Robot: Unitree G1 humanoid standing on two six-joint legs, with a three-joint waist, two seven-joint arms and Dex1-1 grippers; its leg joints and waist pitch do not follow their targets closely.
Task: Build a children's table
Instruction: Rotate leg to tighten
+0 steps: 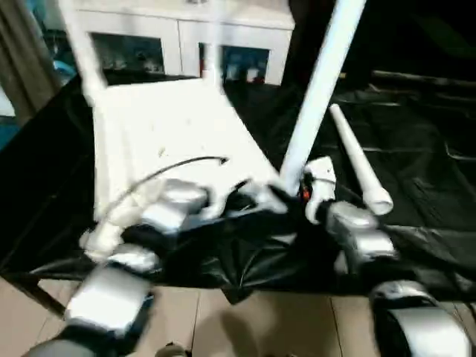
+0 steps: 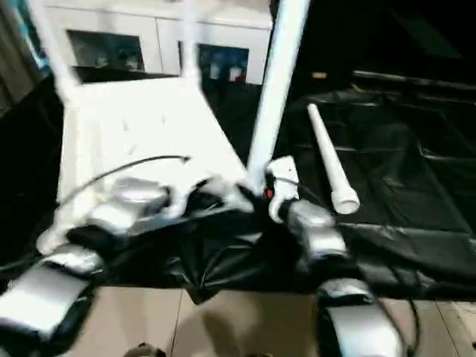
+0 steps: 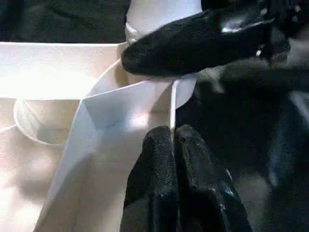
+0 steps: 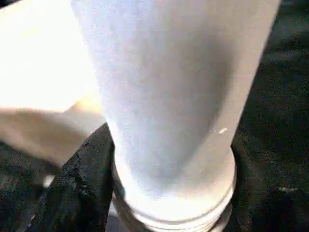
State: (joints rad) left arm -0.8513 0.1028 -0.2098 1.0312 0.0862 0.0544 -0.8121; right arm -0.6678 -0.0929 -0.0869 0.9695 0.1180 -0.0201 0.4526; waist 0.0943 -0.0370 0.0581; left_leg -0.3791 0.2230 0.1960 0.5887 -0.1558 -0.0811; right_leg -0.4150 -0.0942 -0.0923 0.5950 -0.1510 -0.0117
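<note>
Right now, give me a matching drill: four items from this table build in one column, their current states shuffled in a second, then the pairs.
Items
1. white plastic rectangular tabletop
2. long white tapered tube leg at the near corner
3. loose white tapered tube leg
4. left gripper

States
A. lying flat on the black sheet
B. standing tilted, base at the corner socket, right gripper at its base
C. pinching the tabletop's thin edge
D. upside down on the black sheet

Pairs: 1-D, 2-B, 3-A, 4-C
</note>
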